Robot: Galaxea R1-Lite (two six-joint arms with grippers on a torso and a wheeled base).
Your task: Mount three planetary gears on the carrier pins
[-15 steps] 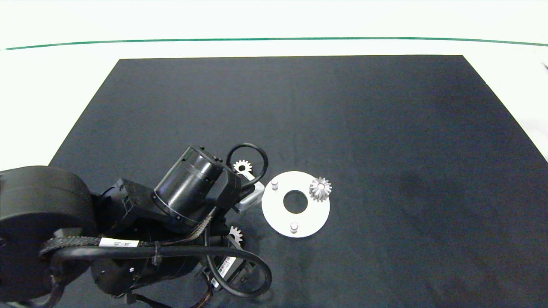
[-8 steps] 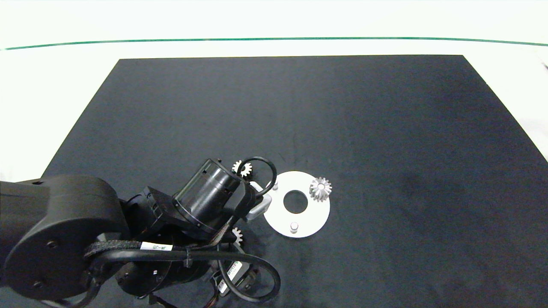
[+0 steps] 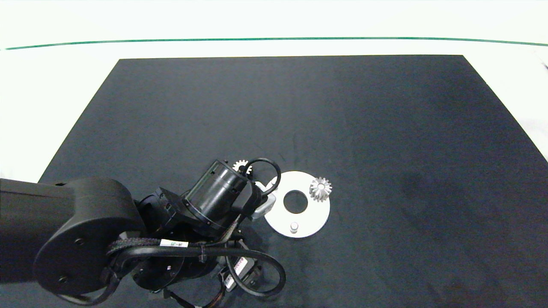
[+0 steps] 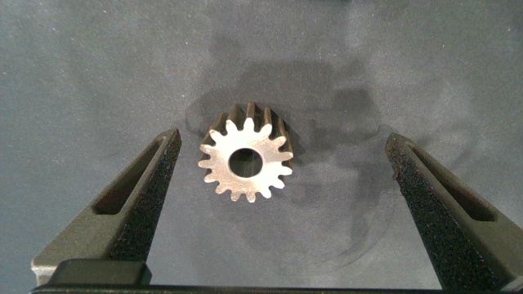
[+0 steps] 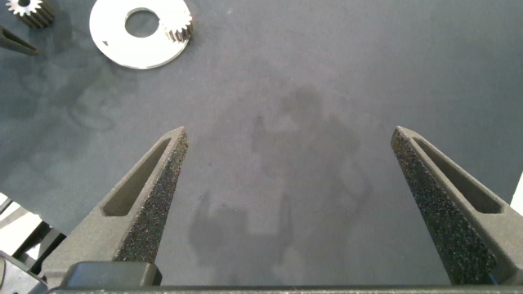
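Note:
The white carrier disc [image 3: 314, 214] lies on the black mat. One planetary gear [image 3: 320, 188] sits on its far right carrier pin, and a bare pin [image 3: 293, 226] stands at its near edge. A third pin [image 3: 274, 184] peeks out beside the left arm's cable. Another gear [image 3: 241, 164] lies on the mat just left of the disc, partly behind the cable. In the left wrist view a gear [image 4: 245, 161] lies flat on the mat between the fingers of my open left gripper [image 4: 283, 139], which do not touch it. My right gripper [image 5: 288, 135] is open over bare mat, away from the disc [image 5: 122, 45].
The left arm [image 3: 128, 231] and its cables cover the mat's near left part and touch the disc's left edge in the head view. The black mat [image 3: 385, 128] lies on a white table [image 3: 64, 72]. The right arm is outside the head view.
The left arm has lowered its gripper toward the mat. The gear near its wrist at the front is now hidden under it. Disc and mounted gear have not moved.

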